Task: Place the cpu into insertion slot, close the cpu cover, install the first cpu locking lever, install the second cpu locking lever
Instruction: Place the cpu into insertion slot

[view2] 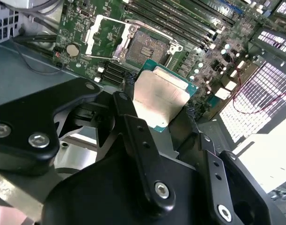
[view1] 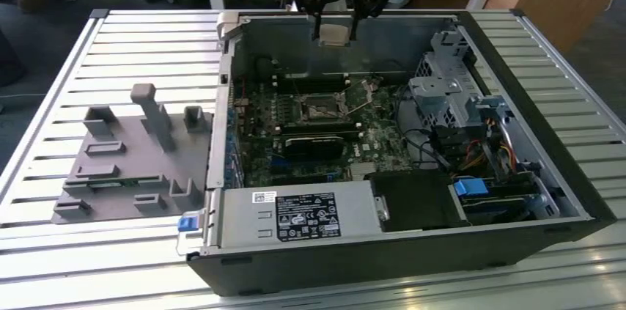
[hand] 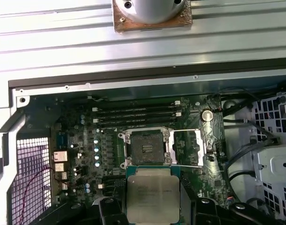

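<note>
My gripper (view1: 333,34) hangs above the far wall of the open computer case, shut on the cpu (view1: 333,36). In both wrist views the cpu (view2: 159,95) (hand: 152,194) shows its dull silver top between the black fingers (view2: 128,101), and the gripper (view2: 159,97) (hand: 153,197) holds it well above the board. The insertion slot (hand: 145,148) (view2: 147,47) (view1: 318,111) lies bare with its dark centre showing. The cpu cover (hand: 187,148) (view2: 103,33) is swung open beside the slot. A thin metal lever (view1: 364,99) stands raised next to the slot.
Long black memory slots (hand: 135,115) run along one side of the socket, and a black block (view1: 313,145) lies on the other. A drive cage (view1: 450,94) and cables fill the case on the exterior view's right. A grey fixture tray (view1: 127,160) sits on the slatted table (view1: 59,68).
</note>
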### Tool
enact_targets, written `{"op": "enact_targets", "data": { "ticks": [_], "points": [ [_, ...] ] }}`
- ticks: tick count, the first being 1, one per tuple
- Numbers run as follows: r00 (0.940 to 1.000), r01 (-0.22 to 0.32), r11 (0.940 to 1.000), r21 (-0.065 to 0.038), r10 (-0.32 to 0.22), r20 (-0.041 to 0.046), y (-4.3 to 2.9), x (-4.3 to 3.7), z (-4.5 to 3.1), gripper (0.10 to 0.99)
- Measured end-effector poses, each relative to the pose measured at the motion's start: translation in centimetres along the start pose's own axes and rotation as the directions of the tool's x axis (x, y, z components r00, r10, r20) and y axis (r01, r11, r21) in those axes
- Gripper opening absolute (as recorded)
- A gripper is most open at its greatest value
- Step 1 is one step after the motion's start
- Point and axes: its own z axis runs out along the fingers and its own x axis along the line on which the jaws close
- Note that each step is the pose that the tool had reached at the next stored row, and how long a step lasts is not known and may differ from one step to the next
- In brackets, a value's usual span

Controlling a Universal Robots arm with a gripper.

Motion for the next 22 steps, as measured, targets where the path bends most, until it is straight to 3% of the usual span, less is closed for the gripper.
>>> {"op": "enact_targets", "data": {
  "ticks": [11, 22],
  "points": [
    [0.9939, -0.110, 0.9940, -0.001, 0.110, 0.0100, 0.00, 0.00, 0.07, 0.541],
    [0.9762, -0.216, 0.9764, -0.002, 0.216, 0.0201, 0.05, 0.01, 0.16, 0.541]
  ]
}}
